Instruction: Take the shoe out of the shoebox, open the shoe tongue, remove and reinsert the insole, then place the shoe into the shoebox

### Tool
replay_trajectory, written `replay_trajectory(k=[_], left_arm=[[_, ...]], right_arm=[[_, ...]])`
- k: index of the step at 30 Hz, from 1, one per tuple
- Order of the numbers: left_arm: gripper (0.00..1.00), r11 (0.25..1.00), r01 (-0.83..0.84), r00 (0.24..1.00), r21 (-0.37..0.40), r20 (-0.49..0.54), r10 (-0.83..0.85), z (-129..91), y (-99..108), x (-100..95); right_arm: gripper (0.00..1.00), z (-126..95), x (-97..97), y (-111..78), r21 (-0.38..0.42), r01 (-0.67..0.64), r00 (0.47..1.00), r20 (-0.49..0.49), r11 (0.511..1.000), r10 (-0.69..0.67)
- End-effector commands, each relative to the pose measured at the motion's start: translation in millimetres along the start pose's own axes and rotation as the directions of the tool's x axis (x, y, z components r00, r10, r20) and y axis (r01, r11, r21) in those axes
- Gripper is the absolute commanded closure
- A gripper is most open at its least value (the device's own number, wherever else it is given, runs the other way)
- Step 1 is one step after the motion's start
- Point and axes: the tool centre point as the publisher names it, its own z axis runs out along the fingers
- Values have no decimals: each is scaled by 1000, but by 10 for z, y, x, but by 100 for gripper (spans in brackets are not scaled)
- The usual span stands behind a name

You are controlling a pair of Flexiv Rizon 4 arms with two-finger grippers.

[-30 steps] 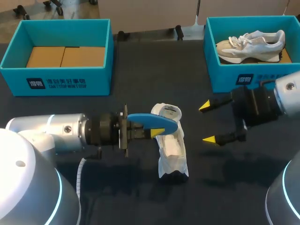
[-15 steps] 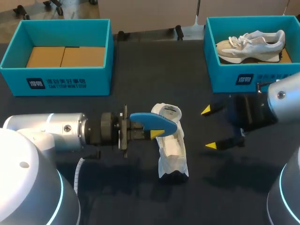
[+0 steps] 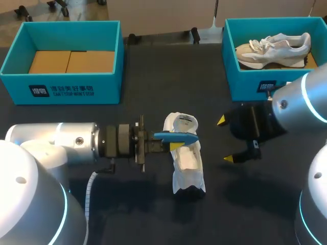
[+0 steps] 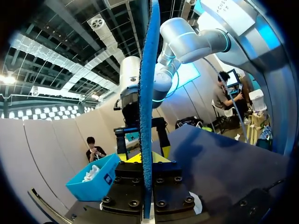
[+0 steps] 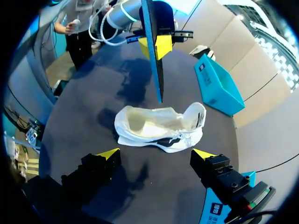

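Evidently the left pincer (image 3: 171, 145) is clenched on 1 end of the thin, likely bendy insole (image 3: 176, 137); the right pincer (image 3: 225, 140), released, should take the insole's free end from the left.

**Colours on the near-black table**

The table (image 3: 153, 66) is near-black. The shoe (image 3: 188, 163) is white with a dark side marking, and the insole (image 3: 175, 136) is bright blue. The left shoebox (image 3: 61, 87) is teal with a brown floor. The right shoebox (image 3: 245, 84) is teal and holds a white-and-beige second shoe (image 3: 273, 48). The left claw (image 3: 173, 143) and right claw (image 3: 225, 140) are black with yellow tips.
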Motion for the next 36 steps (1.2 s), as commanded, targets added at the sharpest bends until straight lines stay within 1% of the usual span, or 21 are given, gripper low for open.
replay_trajectory(k=[1, 5, 7, 13, 15, 19, 26, 28, 36], left_arm=[[100, 1000, -4, 1000, -13, -7, 4, 143, 36, -14], [100, 1000, -9, 1000, -26, -9, 8, 151, 27, -16], [100, 999, -18, 1000, -31, -8, 18, 156, 22, -20], [100, 998, -35, 999, -55, -6, 35, 134, 36, -57], [100, 997, -40, 999, -62, -4, 39, 123, 45, -62], [100, 997, -35, 999, -67, 3, 35, 128, 87, -58], [100, 997, -15, 1000, -74, 5, 15, 162, 195, -37], [100, 997, -11, 1000, -77, 8, 12, 171, 227, -36], [100, 996, -2, 1000, -90, 16, 4, 182, 351, -6]], right_arm=[[0, 139, -75, 4, 152, 3, 1000, -8, 988, -1], [0, 212, -80, -4, 152, -5, 1000, -6, 988, 6], [0, 249, -87, 9, 169, 5, 1000, -12, 986, -3], [0, 329, -112, 52, 154, 7, 1000, -13, 988, -5], [0, 357, -119, 55, 133, 4, 1000, -12, 991, -2], [0, 423, -121, 45, 101, 12, 1000, -26, 995, -9], [0, 490, -120, 7, 75, 14, 999, -47, 997, -11], [0, 514, -118, -2, 56, 13, 998, -54, 998, -10], [0, 561, -98, -4, 48, 16, 998, -56, 999, -13]])
